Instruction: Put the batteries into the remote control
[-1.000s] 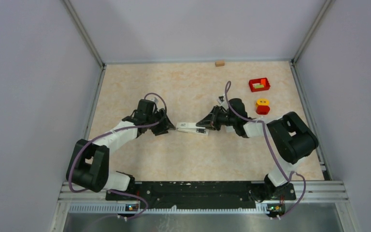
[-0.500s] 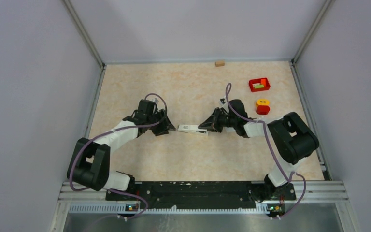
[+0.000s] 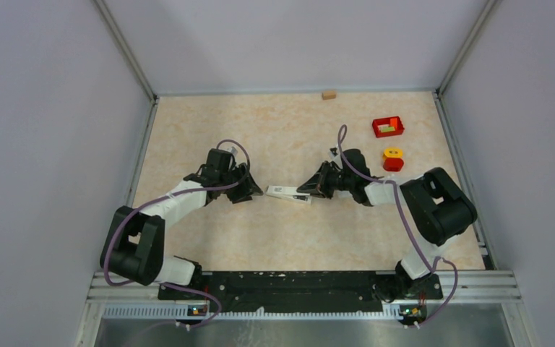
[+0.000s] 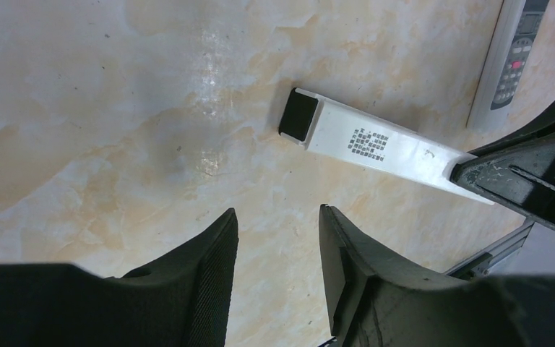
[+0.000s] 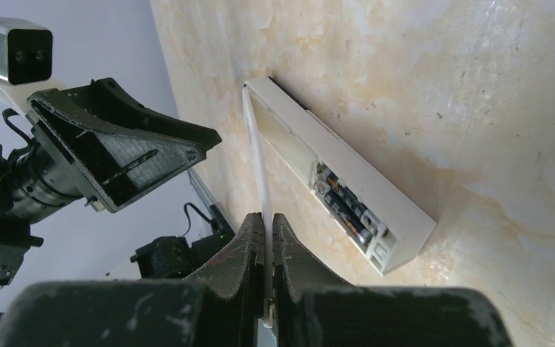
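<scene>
Right gripper [image 5: 267,238] pinches a thin white lid [image 5: 256,159] edge-on. At its 2 o'clock, dark batteries [image 5: 345,206] sit in the open slot of the white bar [image 5: 376,195]. Left gripper [image 4: 278,224] is spread, empty. The white, grey-buttoned remote control [image 4: 509,58] lies at its 2 o'clock.

Read nothing: speckled print on white bar [image 4: 369,142] blurred; button marks on handset [image 4: 514,58], at one o'clock, too small.

Two batteries [image 5: 347,210] (dark), one remote control [image 4: 513,61], one white bar [image 4: 383,148], one red tray [image 3: 376,129]
</scene>
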Controlling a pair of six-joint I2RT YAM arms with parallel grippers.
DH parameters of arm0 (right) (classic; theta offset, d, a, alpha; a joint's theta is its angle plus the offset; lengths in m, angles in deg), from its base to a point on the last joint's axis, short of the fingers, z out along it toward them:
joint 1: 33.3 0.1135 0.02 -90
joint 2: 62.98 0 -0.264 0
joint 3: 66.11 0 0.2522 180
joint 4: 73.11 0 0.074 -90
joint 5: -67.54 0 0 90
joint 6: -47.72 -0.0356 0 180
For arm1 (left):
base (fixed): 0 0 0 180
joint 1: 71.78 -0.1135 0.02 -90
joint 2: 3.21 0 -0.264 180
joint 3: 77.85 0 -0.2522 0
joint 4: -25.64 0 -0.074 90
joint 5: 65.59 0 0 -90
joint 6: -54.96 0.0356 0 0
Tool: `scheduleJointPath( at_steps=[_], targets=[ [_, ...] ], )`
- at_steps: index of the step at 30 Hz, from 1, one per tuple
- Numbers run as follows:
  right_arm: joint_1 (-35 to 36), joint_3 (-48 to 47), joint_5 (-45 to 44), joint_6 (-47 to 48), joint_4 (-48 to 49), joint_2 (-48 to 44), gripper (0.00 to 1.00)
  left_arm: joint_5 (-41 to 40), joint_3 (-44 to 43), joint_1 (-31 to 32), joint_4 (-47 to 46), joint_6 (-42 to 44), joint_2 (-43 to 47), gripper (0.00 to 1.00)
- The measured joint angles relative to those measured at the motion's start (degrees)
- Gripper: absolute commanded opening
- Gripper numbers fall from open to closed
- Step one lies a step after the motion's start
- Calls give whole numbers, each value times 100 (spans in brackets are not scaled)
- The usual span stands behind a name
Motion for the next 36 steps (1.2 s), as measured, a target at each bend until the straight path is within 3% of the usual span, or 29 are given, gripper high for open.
scheduleJointPath(
  at_steps=[20, 36],
  targets=[
    [0, 190, 85, -586, 612, 31, 0, 2, 0, 0, 0, -2, 0, 49],
    [-2, 225, -258, -564, 144, 31, 0, 2, 0, 0, -11, -7, 0, 52]
  ],
)
